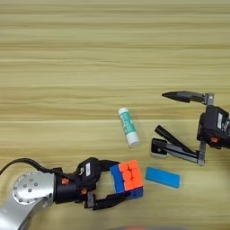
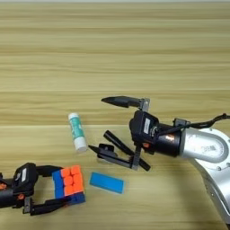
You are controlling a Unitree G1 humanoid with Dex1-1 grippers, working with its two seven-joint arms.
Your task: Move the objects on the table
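Your left gripper [image 1: 117,184] has its two black fingers closed around the puzzle cube [image 1: 127,179], one finger along the cube's far side and the other along its near side, so the cube sits clamped between them. The faces you can see are orange on top and blue on the side toward the gripper, with a blue strip along the bottom edge. The left arm reaches in from the lower left corner, its silver joint well to the left of the cube.

Your right gripper [image 2: 104,124] is spread wide open. Its upper finger [image 2: 120,101] points left, well beyond the cube and to its right. Its lower finger [image 2: 111,156] also points left, lower down, and its tip lies over or against the small black-and-white piece [image 1: 158,148]; you cannot tell from these views whether it is touching the piece or only above it. Nothing is between the two fingers. The right arm comes in from the right edge, its silver housing far to the right of the cube.

The blue block [image 1: 162,177] lies flat just to the right of the cube, a small gap between them, and just on the near side of the lower right finger. The glue stick [image 1: 128,126] lies on its side beyond the cube, white cap end toward the cube, apart from it. The small black-and-white piece sits beyond the blue block, to the cube's right. Everything rests on the wooden table [image 1: 67,67].
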